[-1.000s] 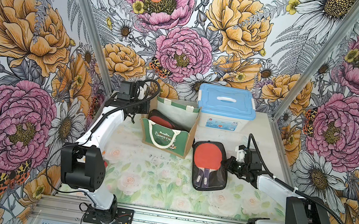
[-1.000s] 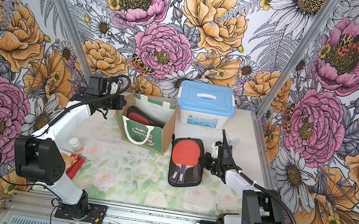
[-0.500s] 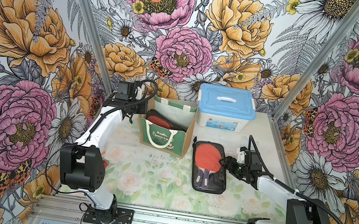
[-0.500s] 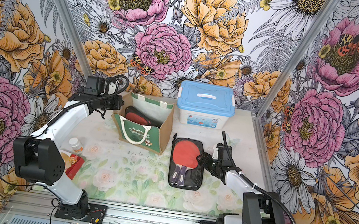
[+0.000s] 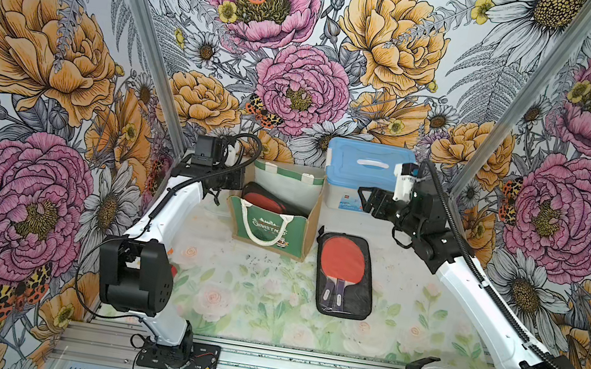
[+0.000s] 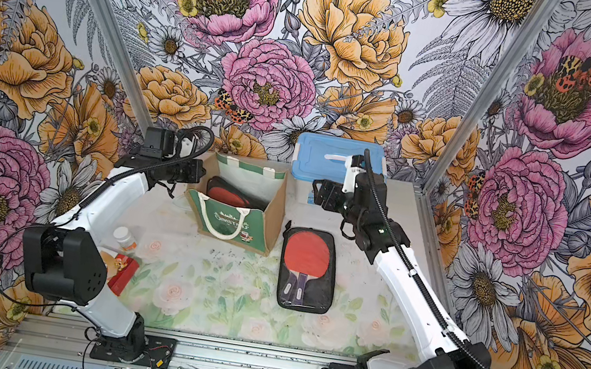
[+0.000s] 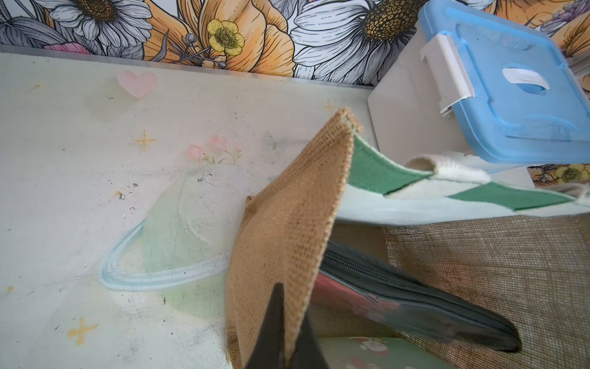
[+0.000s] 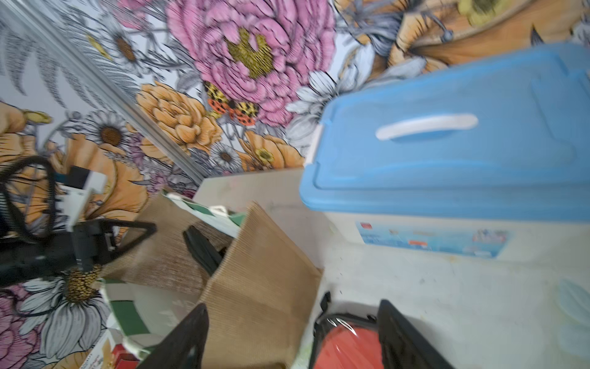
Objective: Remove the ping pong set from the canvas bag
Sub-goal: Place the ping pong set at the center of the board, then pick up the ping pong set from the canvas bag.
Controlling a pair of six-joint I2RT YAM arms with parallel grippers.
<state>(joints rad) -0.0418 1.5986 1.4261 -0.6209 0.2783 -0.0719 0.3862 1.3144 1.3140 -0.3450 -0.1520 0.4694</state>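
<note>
The canvas bag [image 5: 271, 226] stands upright near the back edge of the tabletop [image 5: 260, 292], a little left of its middle, mouth open and green printed front facing the front edge. One ping pong set [image 5: 343, 275], a black zip case with red paddles showing through its clear face, lies flat on the tabletop just beside the bag's right burlap side, handles toward the front edge. A second case [image 5: 263, 200] of the same kind leans inside the bag, its upper end below the rim.

The left hand [image 7: 287, 329] is pinched tight on the top edge of the bag's left burlap wall, which steadies the bag and holds its mouth open. The right hand [image 5: 369, 203] hangs in the air above the tabletop, in front of the blue-lidded box [image 5: 370, 161] at the back edge; its jaws stand wide apart and it holds nothing.

As I read it, one case is out and the work is between picks. The next move likely calls for the right hand to reach over the bag's right wall, close on the upper end of the case inside, and lift it clear while the left keeps the bag down.
</note>
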